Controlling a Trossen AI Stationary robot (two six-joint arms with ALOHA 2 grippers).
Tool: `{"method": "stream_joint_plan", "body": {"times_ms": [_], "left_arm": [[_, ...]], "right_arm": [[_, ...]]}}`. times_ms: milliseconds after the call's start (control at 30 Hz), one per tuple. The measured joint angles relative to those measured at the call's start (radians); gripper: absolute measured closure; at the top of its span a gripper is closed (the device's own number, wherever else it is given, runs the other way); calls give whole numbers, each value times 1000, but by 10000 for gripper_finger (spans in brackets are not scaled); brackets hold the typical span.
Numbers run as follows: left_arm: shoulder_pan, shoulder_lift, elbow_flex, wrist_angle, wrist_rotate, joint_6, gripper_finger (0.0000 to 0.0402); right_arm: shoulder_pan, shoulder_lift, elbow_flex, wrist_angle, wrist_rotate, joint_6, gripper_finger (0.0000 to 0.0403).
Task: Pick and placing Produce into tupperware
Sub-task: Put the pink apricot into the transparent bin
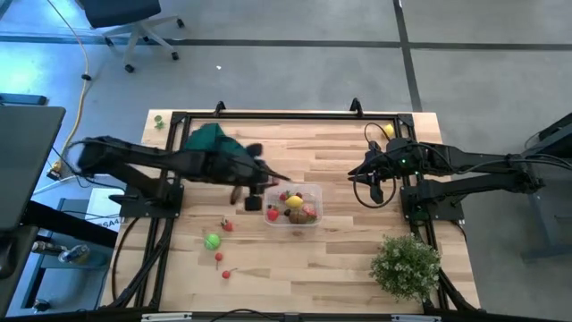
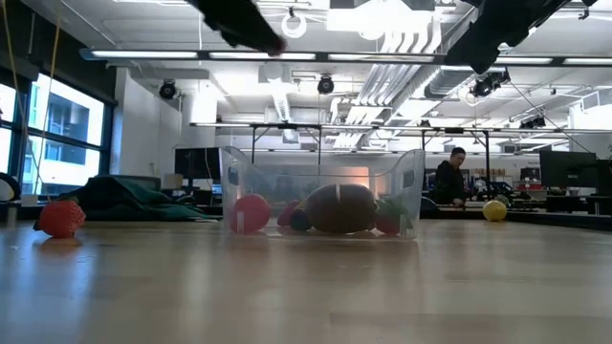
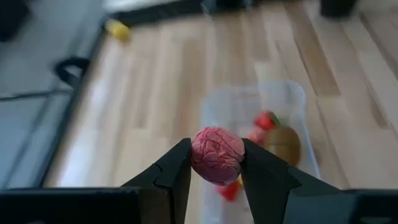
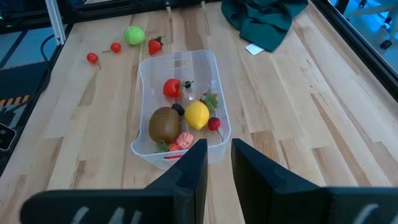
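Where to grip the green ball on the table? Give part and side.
Grip the green ball across its widest middle, coming straight down. It is round and lies loose on the table, so no side is favoured; just keep clear of the small red piece beside it. The left end effector holds a pink berry.

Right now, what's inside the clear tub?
The tub holds a brown kiwi-like piece, a yellow lemon, a red tomato and small red bits. Anything beneath them is hidden. The left pincer holds a pink berry above it.
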Motion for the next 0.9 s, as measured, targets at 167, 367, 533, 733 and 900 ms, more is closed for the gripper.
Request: {"method": "stream_joint_plan", "body": {"times_ms": [167,367,533,733,900], "left_arm": [[-1,212,100,-103,97,1,284],[-22,354,128,-130,151,1,284],[-49,401,128,-146,122,-2,284],[-82,448,129,-145,21,-2,284],[-80,484,129,-139,20,-3,284]], "right_arm": [[0,0,0,0,0,0,340],[0,0,0,0,0,0,340],[0,0,0,0,0,0,340],[0,0,0,0,0,0,340],[0,0,0,0,0,0,340]]}}
